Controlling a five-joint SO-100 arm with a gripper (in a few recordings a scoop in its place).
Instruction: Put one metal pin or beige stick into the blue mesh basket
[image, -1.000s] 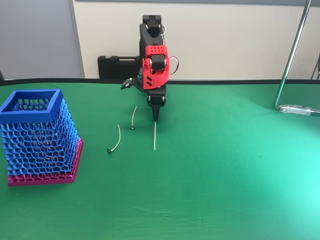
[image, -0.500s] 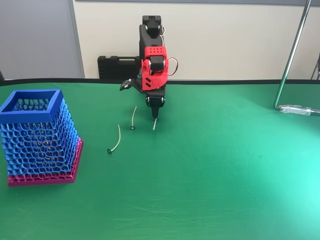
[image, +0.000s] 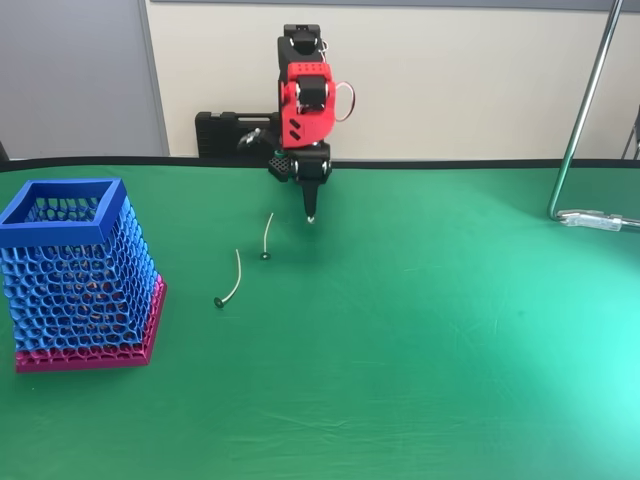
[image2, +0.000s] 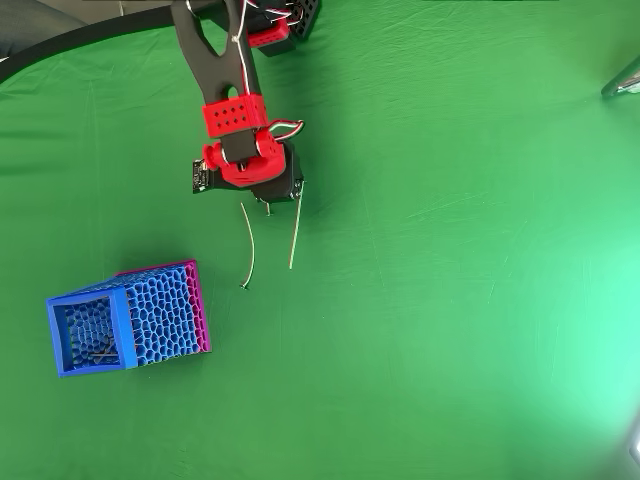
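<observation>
Gripper (image: 312, 214) was closed on back end of straight beige stick (image2: 293, 232), which stuck out toward the front, clear above desk (image: 450, 330). Stick looked light, thin, stiff, probably slippery; firm pinch near end suited it. Blue mesh basket (image: 72, 274) stood toward 8 o'clock, well apart.

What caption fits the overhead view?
Tool shut on the straight pin, two curved pins beside, blue mesh basket away.

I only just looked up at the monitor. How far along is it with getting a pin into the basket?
The pickup looks done: the claw is raised off the green table, shut on the straight pin, which sticks out from it toward the front. The carry is what's in hand. Still left: moving over the blue basket and dropping it in. Two curved pins lie untouched.
</observation>
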